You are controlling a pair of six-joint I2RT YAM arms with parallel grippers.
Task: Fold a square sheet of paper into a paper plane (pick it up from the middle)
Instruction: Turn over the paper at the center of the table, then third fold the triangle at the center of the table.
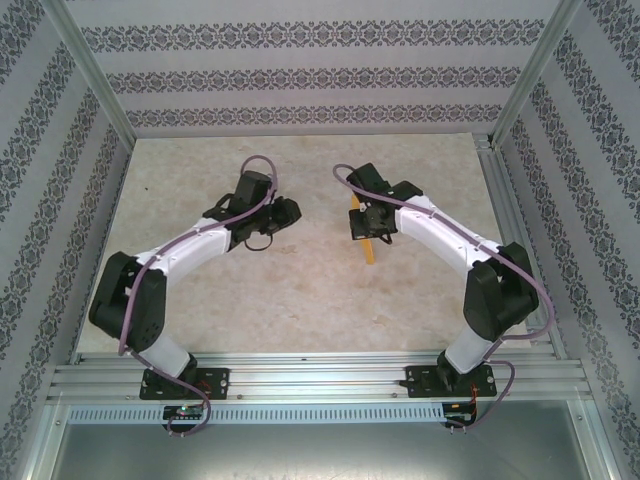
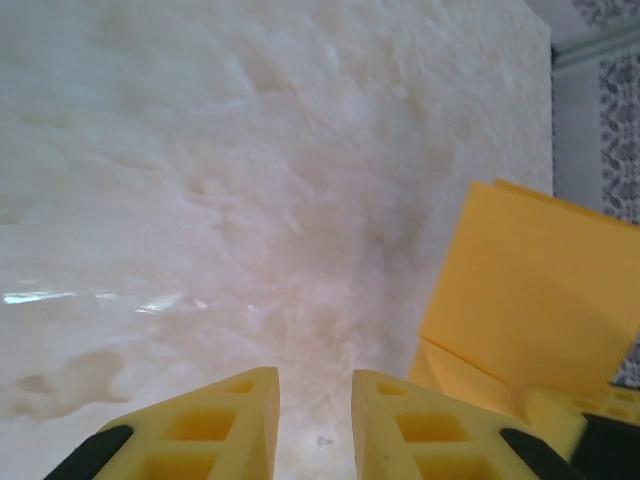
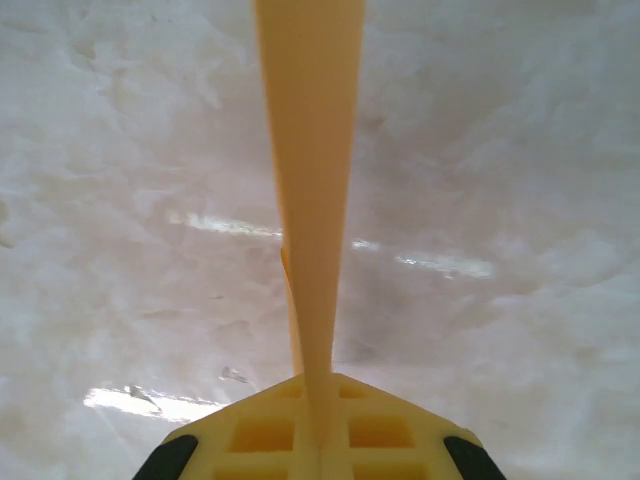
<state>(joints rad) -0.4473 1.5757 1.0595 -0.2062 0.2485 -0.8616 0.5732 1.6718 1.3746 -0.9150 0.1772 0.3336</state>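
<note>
1. The right gripper (image 3: 320, 388) is clamped on the folded paper (image 3: 310, 150), which it holds edge-on over the right-centre of the table (image 1: 300, 290). That pinch should be firm while a crease is worked.
2. The left gripper (image 2: 315, 380) has its jaws slightly apart and empty, just left of the paper. It should close in squarely so it doesn't crumple the sheet.
3. The table is pale, mottled and glossy.
4. Patterned walls (image 1: 300, 70) and a metal frame (image 1: 320, 372) enclose it.

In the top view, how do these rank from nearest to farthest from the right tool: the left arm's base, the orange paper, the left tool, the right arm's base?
From the right tool:
1. orange paper: pinched in it, touching.
2. left tool: to its left, across a gap.
3. right arm's base: near edge, right side.
4. left arm's base: near edge, left side.
</note>
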